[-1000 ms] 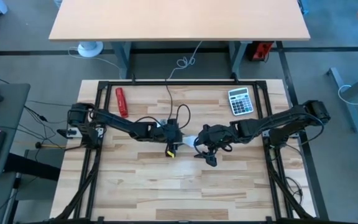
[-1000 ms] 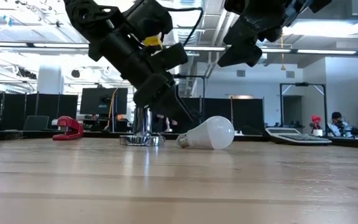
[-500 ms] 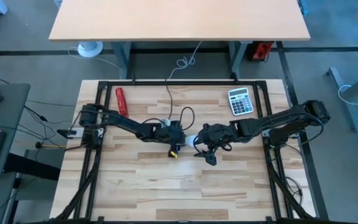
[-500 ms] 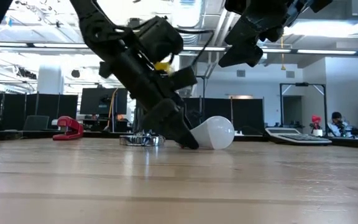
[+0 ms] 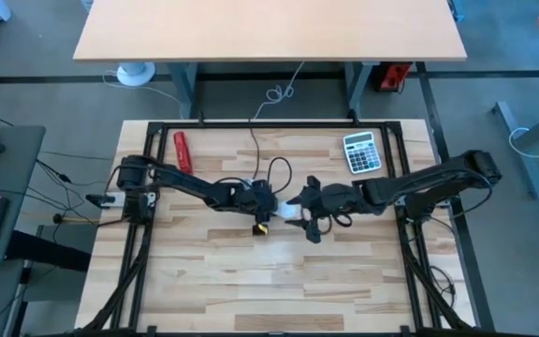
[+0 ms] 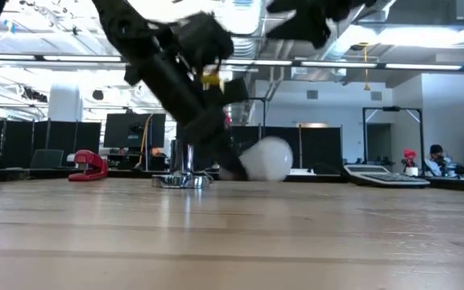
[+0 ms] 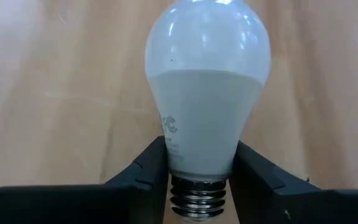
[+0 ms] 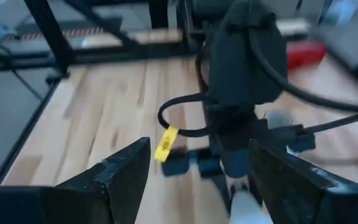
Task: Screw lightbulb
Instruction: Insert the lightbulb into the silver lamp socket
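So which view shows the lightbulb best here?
The left wrist view: the lightbulb fills it, its neck between the left gripper fingers. The low view shows it blurred, the high view a white speck, the right wrist view a sliver.

Both arms were dark, jointed and slender. The left gripper carried a yellow tag and looped black cables. The right gripper showed two broad, flat black fingers.

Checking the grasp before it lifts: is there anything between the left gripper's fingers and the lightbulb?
Nothing shows: in the left wrist view the left gripper has both fingers pressed against the lightbulb at its neck.
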